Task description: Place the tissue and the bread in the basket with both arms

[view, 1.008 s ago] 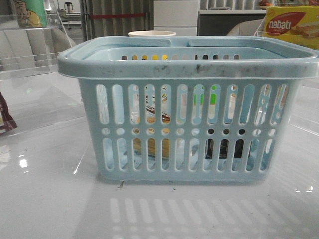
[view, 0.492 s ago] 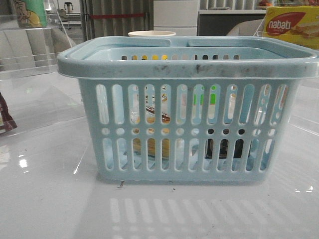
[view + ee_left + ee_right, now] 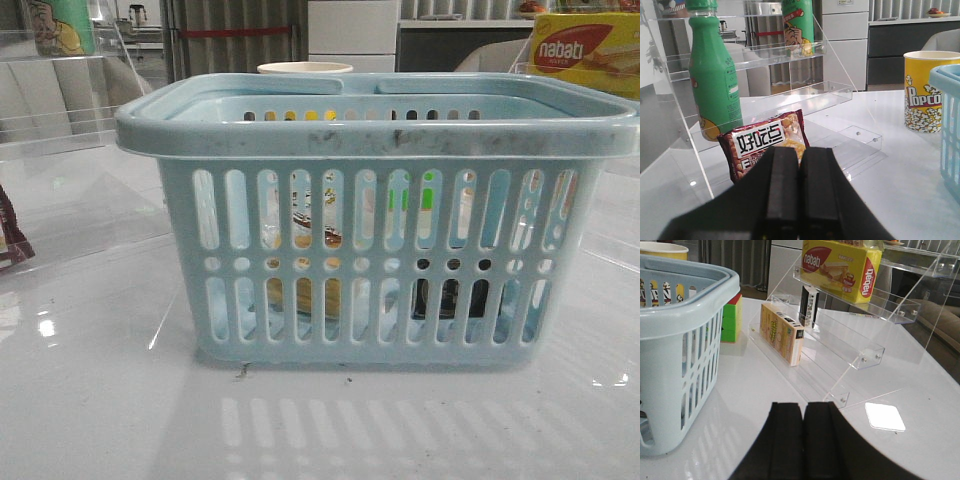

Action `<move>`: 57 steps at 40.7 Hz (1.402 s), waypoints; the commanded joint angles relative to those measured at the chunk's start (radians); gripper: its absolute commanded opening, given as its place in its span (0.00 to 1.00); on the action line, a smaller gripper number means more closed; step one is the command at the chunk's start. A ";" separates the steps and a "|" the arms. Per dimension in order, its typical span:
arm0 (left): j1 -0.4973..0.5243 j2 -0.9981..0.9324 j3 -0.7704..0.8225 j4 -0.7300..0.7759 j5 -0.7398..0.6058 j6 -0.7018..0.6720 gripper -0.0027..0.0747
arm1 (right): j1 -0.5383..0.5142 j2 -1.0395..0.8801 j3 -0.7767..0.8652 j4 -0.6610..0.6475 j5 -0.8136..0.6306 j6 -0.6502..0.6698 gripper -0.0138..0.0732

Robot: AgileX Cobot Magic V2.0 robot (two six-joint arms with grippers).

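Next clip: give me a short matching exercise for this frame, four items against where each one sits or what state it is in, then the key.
Items:
1. bread
2. tissue
3. left gripper
4. nabati box

Places or states:
A. on an upper tier of the clear acrylic shelf
B. fingers pressed together, holding nothing
C. inside the basket, on its left side in the front view
D. inside the basket, on its right side in the front view

Pairs: 1-C, 2-D, 3-B, 4-A
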 commanded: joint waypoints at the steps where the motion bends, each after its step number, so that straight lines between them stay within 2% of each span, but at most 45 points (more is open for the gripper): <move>1: 0.002 -0.016 0.002 -0.012 -0.086 -0.006 0.15 | -0.003 -0.019 0.000 -0.004 -0.121 -0.009 0.22; 7: 0.002 -0.016 0.002 -0.012 -0.086 -0.006 0.15 | -0.003 -0.019 0.000 -0.024 -0.162 0.007 0.22; 13: 0.002 -0.016 0.002 -0.012 -0.086 -0.006 0.15 | -0.003 -0.019 0.000 -0.197 -0.182 0.201 0.22; 16: 0.002 -0.016 0.002 -0.012 -0.086 -0.006 0.15 | -0.003 -0.019 0.000 -0.213 -0.188 0.244 0.22; 57: 0.002 -0.016 0.002 -0.012 -0.086 -0.006 0.15 | 0.067 -0.019 0.000 -0.181 -0.184 0.212 0.22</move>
